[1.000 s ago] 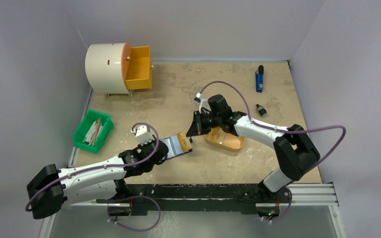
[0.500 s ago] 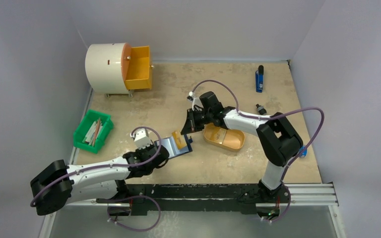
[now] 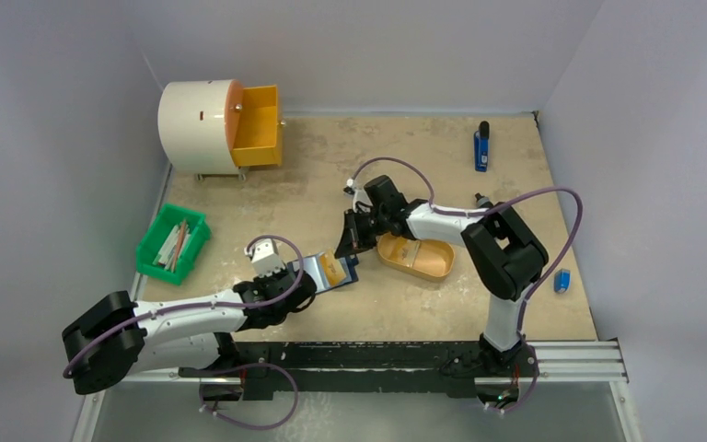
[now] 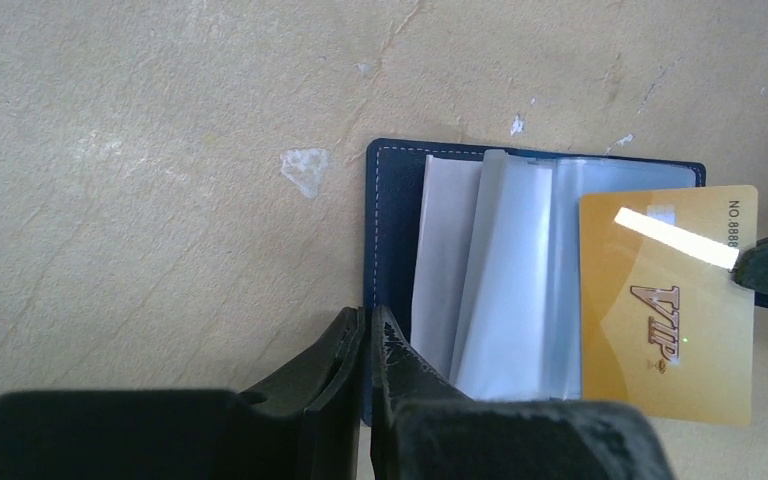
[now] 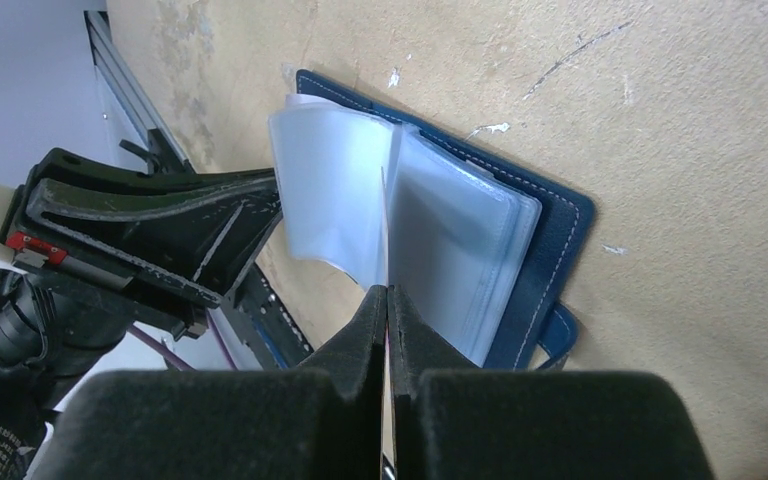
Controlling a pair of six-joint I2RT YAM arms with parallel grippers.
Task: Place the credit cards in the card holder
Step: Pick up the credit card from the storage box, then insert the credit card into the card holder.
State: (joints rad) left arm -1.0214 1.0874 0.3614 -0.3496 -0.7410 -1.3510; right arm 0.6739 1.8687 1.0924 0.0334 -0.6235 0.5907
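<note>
The navy card holder (image 4: 392, 200) lies open on the table, its clear sleeves fanned up (image 5: 440, 220). My left gripper (image 4: 368, 318) is shut on the near edge of its navy cover. A gold credit card (image 4: 665, 330) marked VIP is held tilted over the right-hand sleeves. My right gripper (image 5: 388, 295) is shut on the card's far edge, and in its own view the card is only a thin sliver between the fingers. From above, the card holder (image 3: 318, 269), the credit card (image 3: 333, 269) and both grippers, left (image 3: 306, 282) and right (image 3: 346, 245), crowd together at centre.
An orange oval tray (image 3: 416, 258) sits just right of the holder. At the left edge stands a green bin (image 3: 173, 242) of sticks. A white drum with an open orange drawer (image 3: 256, 124) stands far left. Blue items lie far right (image 3: 481, 147) and near right (image 3: 562, 281).
My right gripper has lowered the gold card a little over the open holder. The left jaws have narrowed on the navy cover.
</note>
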